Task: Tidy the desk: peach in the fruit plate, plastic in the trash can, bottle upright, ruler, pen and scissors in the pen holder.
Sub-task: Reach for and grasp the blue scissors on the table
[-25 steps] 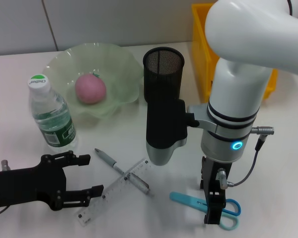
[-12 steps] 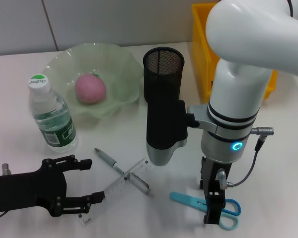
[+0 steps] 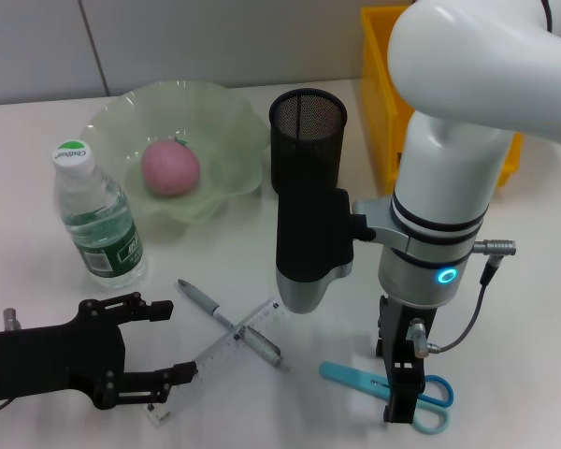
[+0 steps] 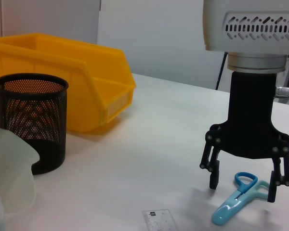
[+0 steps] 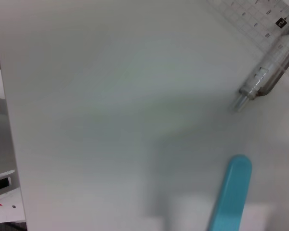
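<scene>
Since one second ago, left gripper [image 3: 150, 351] has stayed almost still above the ruler's [image 3: 226, 342] near end, jaws spread to straddle it; the ruler lies flat beneath the pen [image 3: 229, 321]. Right gripper [image 4: 244, 171], jaws released, hovers above the scissors [image 4: 238, 198], positioned for pickup.

Left gripper [image 3: 164, 344] low, jaws spread, pointing inward; right gripper [image 4: 244, 179] vertical, jaws parted, tips downward

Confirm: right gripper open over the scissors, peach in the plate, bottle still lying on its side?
Not quite. The head view shows the bottle upright beside the fruit plate. The rest holds: right gripper open over the scissors, peach in the plate.
</scene>
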You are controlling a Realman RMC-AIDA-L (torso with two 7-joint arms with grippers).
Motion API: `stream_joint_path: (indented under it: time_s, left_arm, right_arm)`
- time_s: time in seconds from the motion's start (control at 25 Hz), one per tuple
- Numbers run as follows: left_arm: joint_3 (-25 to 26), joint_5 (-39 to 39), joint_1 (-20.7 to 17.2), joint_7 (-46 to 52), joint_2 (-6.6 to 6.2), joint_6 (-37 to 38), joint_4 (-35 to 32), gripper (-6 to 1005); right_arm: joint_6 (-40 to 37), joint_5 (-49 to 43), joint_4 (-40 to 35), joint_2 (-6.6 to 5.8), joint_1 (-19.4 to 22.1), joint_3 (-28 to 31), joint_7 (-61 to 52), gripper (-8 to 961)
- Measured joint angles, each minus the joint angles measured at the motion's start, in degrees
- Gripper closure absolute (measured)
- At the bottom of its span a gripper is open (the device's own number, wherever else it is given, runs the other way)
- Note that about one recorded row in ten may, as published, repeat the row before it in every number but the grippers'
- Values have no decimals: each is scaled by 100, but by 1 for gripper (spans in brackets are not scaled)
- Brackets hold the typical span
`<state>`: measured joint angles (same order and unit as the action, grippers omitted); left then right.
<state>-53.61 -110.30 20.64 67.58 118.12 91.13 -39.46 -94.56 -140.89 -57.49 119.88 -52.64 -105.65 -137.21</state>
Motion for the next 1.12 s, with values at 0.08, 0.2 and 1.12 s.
stream_joint_path:
  time_s: [0.08, 0.2, 1.12]
  left_arm:
    - [0, 0, 0, 0, 0, 0, 0, 163]
    - [0, 0, 1, 0, 5, -9, 0, 162]
    - [0, 0, 41, 2, 9, -44, 0, 162]
  right_arm:
    - [-11, 0, -5, 0, 0, 0, 0, 137]
    - [-28, 0, -17, 0, 1, 0, 0, 137]
    - [6, -43, -16, 0, 0, 17, -1, 161]
